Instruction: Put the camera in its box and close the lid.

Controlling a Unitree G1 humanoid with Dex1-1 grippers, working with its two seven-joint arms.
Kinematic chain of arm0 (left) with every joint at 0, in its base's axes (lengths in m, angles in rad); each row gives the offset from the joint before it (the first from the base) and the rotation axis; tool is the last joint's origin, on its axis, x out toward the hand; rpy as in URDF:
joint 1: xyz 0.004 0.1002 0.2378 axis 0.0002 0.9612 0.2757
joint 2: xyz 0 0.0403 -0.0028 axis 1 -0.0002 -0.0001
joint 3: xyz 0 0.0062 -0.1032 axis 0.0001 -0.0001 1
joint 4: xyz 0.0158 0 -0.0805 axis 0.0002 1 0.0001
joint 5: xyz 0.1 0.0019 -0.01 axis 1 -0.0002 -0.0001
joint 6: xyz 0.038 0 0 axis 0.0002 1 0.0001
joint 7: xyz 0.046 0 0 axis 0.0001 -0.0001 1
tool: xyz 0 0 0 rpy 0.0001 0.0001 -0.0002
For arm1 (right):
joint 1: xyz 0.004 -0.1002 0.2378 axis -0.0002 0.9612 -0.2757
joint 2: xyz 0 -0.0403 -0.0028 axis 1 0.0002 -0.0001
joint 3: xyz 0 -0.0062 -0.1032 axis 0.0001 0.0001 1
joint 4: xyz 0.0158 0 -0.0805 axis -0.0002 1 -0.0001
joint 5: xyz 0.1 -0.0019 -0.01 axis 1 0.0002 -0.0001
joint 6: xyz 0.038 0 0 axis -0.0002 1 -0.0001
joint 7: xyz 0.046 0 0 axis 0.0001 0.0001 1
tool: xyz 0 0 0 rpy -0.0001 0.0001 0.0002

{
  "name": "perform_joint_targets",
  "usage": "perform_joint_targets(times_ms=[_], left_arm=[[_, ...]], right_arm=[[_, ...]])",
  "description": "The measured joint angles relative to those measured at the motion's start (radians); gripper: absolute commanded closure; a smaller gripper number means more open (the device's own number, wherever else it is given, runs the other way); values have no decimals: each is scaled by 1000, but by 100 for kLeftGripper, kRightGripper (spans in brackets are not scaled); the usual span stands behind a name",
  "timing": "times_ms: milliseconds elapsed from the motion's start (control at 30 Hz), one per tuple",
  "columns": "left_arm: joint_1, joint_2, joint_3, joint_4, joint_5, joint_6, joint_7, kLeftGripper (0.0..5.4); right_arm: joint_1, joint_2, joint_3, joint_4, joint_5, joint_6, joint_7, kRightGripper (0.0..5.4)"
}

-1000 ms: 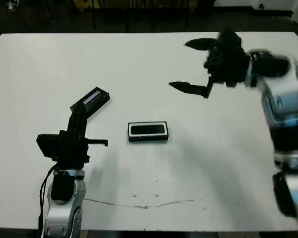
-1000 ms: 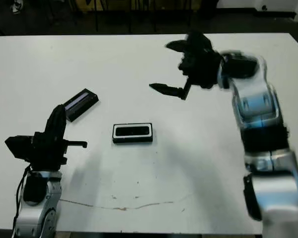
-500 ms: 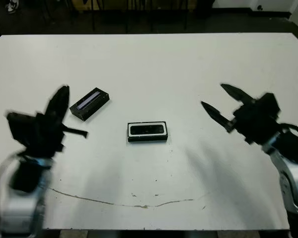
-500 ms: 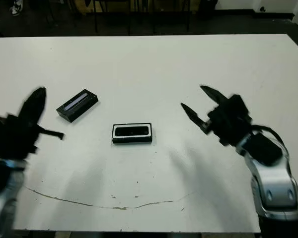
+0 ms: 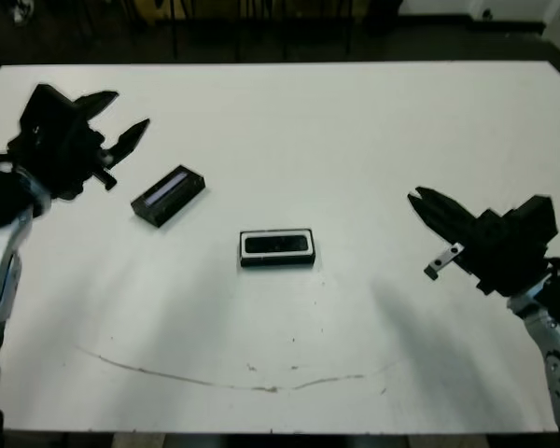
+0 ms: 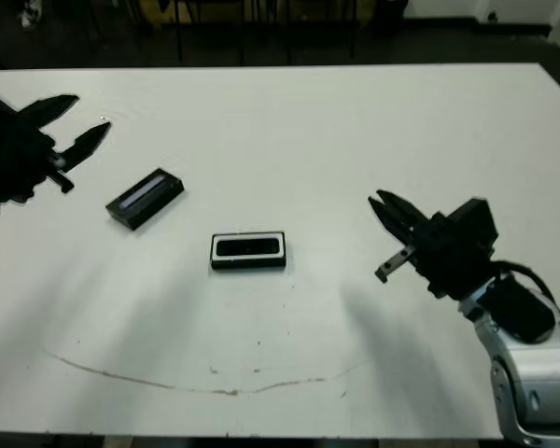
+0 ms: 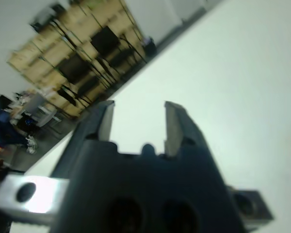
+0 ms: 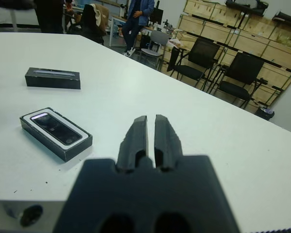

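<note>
Lid well apart from box

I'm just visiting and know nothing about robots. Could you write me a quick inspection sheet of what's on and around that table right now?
Surface: white table, with a thin brownish line along the near side.
Job's things: camera lies in the box mid-table; lid lies apart on the table, toward the robot's left; box not yet closed.
Clutter: nothing seen.
Grippers: left gripper open and empty, beyond the lid; right gripper shut and empty, to the right of the box.
Cables: a black one loops at the right arm's wrist.
Surroundings: chairs, stacked boxes and a person beyond the table.
</note>
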Motion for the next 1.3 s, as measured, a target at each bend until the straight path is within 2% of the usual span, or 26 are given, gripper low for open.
perform_joint_targets(times_ms=[67,167,333,400,733,1067,1300], left_arm=[[-43,-6,-23,92,-7,2,-48,181],[-106,-39,-34,214,-55,74,-115,125],[-131,-128,-8,315,-112,190,-82,33],[-133,-156,0,362,-121,201,-72,3],[-134,-177,-5,517,-90,162,-58,3],[-134,-177,-28,540,-5,108,-17,3],[-138,-177,-41,587,-4,108,-91,3]], right_arm=[[-1,-7,2,1,0,0,0,540],[-3,-10,6,7,0,-2,0,540],[-4,-10,8,19,15,-6,0,540],[-5,-9,14,22,17,-5,-3,540],[-6,-9,38,31,15,-1,-21,540],[0,-9,49,37,12,-10,-27,540],[3,-9,53,33,10,-9,-30,540]])
